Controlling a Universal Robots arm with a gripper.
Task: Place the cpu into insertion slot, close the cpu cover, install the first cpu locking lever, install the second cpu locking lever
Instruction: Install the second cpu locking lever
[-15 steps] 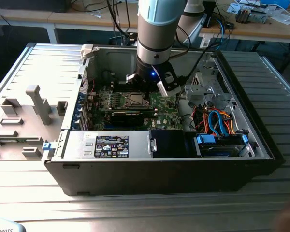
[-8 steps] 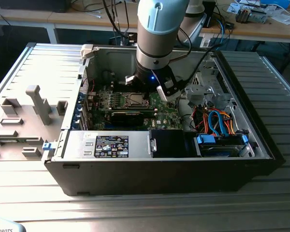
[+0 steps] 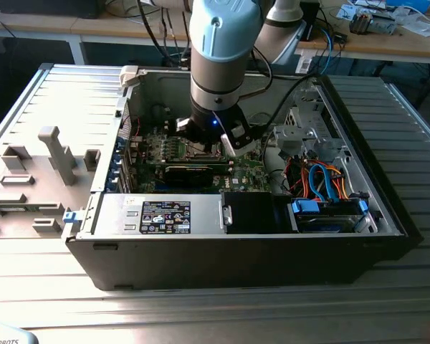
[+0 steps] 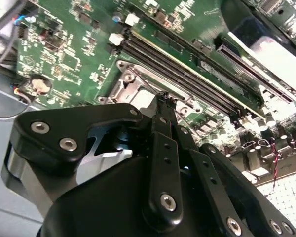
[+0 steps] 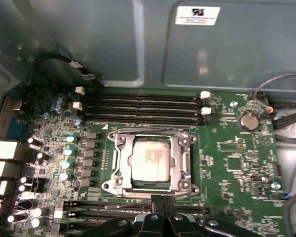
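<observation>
The cpu [image 5: 150, 160] lies flat in the insertion slot [image 5: 110, 185] of the green board, silver top up. The cpu cover [image 5: 180, 165] lies down around it, its window framing the chip. My gripper [image 5: 160, 200] is shut, its thin black fingertips pressed together at the socket's edge, just outside the cover frame. In the second wrist view the gripper [image 4: 163, 98] tapers to one point touching or just above the socket's metal frame [image 4: 130, 84]. Whether it pinches a locking lever cannot be told. In the exterior view the arm [image 3: 215, 107] reaches straight down into the open computer case.
Long black memory slots [image 5: 143, 106] run beside the socket, and more lie by the fingertips. A coin battery [image 5: 247, 120] and rows of capacitors [image 5: 66, 163] stand nearby. The case holds a power supply [image 3: 165, 215] and a drive cage with orange and blue cables [image 3: 322, 179].
</observation>
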